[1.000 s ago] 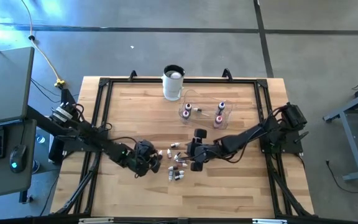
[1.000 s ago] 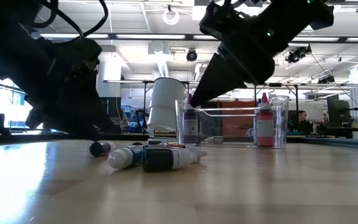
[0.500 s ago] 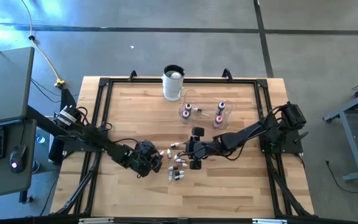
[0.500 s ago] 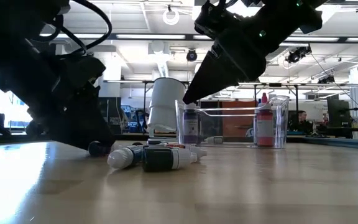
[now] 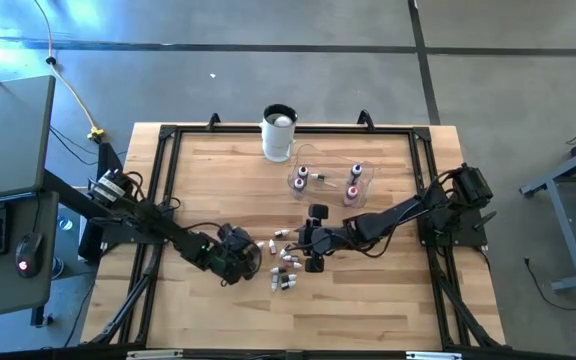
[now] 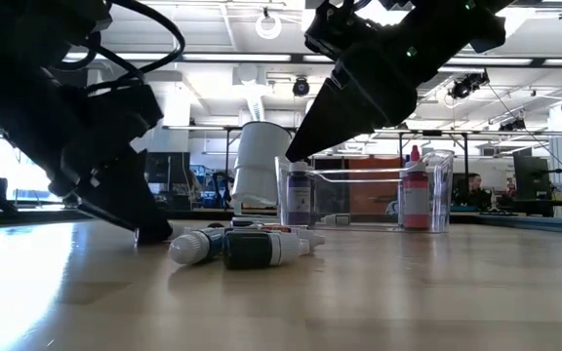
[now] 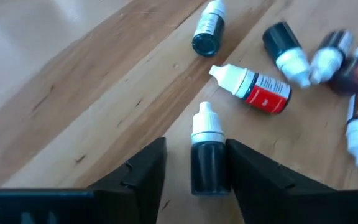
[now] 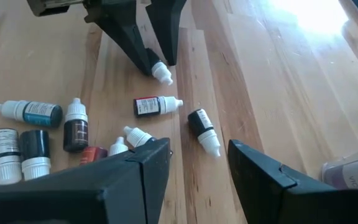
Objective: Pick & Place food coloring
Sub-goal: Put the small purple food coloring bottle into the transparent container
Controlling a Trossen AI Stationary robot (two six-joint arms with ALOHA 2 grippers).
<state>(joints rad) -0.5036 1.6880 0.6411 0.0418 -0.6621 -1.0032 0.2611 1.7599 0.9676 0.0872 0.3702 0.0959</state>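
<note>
1. A wooden counter (image 5: 218, 190) with a black frame around its edge fills the overhead view, and two dark arms reach in over it, one from each side.
2. A tall white cup (image 5: 279, 133) stands near the far edge of the counter.
3. A clear bowl (image 5: 328, 180) sits just in front of the cup and holds a few upright little bottles, among them a purple one and a red one.
4. The left claw (image 7: 194, 171) is low at the counter, its two fingers set either side of one dark bottle (image 7: 208, 158) that lies flat with its white cap pointing away from the claw; whether the fingers press it cannot be told.
5. The right claw (image 8: 197, 155) hovers just above the scattered bottles with its fingers spread and nothing between them.
6. The food coloring (image 5: 283, 262) lies mid-counter between the two claws: about a dozen tiny bottles with white caps, all on their sides.
7. Their bodies are dark, black, brown, red or teal, and one has a red label (image 7: 263, 90).
</note>
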